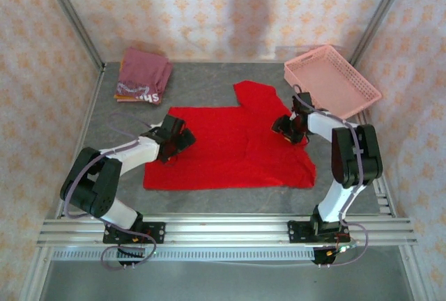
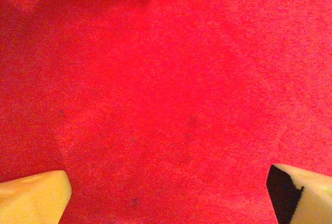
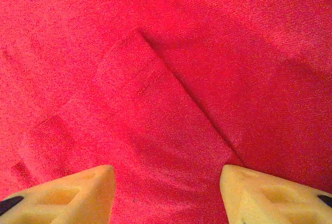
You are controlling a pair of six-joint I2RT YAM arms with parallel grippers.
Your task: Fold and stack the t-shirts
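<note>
On the counter (image 1: 202,81) the red t-shirt (image 1: 230,155) lies spread. The left gripper (image 2: 166,195) and right gripper (image 3: 167,190) sit low over it, jaws apart, gripping nothing.

The top external camera sits high above and behind the arm bases (image 1: 136,233). It tilts down and forward, far enough off to take in the whole table (image 1: 209,81), with the bases at 6 o'clock and the back wall (image 1: 230,8) at 12. The left wrist camera rides on the left gripper (image 1: 182,137) and faces down, very near the red t-shirt (image 1: 230,155). The right wrist camera, on the right gripper (image 1: 284,125), looks down equally near. All three views share that shirt: the left wrist sees its 9 o'clock side, the right wrist its 3 o'clock side.
</note>
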